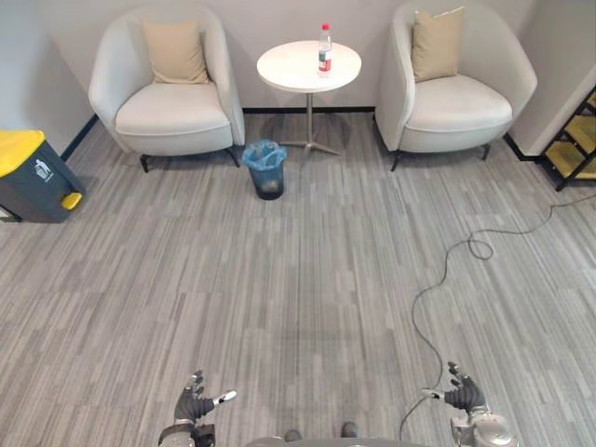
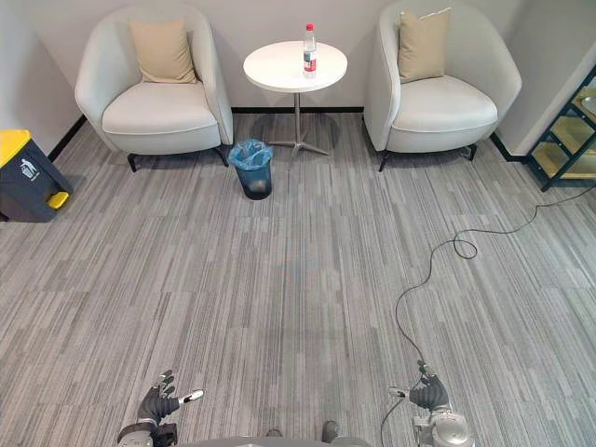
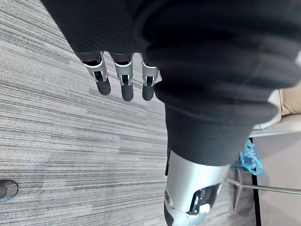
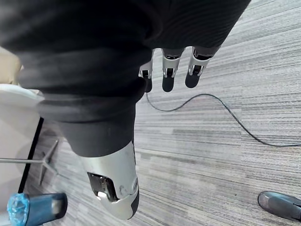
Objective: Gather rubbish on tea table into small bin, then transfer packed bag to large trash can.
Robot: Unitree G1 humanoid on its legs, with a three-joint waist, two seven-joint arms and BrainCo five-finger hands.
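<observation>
Nearest of all, low over the grey floor point(image 1: 298, 279), are the two robot hands. The left robot hand point(image 1: 194, 402) has its fingers straight and loose, and it holds nothing. The right robot hand point(image 1: 466, 395) is the same, loose and with nothing in it. Both are well apart from the rubbish.

Far across the floor stands a round white table point(image 1: 284, 73). One bottle point(image 1: 324, 48) with a red cap stands upright on it, near the back edge and a bit to the right of the middle.

A small bin point(image 1: 268, 181) sits on the floor just beside the foot of the table, on its left side. A blue bag point(image 1: 264, 152) lines it and folds over its rim.

A big trash can point(image 1: 42, 183), dark with a yellow lid, stands at the left edge of the floor by the wall.

A pale armchair point(image 1: 172, 112) with a tan cushion point(image 1: 175, 51) is left of the table. Another armchair point(image 1: 461, 107) with its own cushion point(image 1: 438, 42) is on the right.
</observation>
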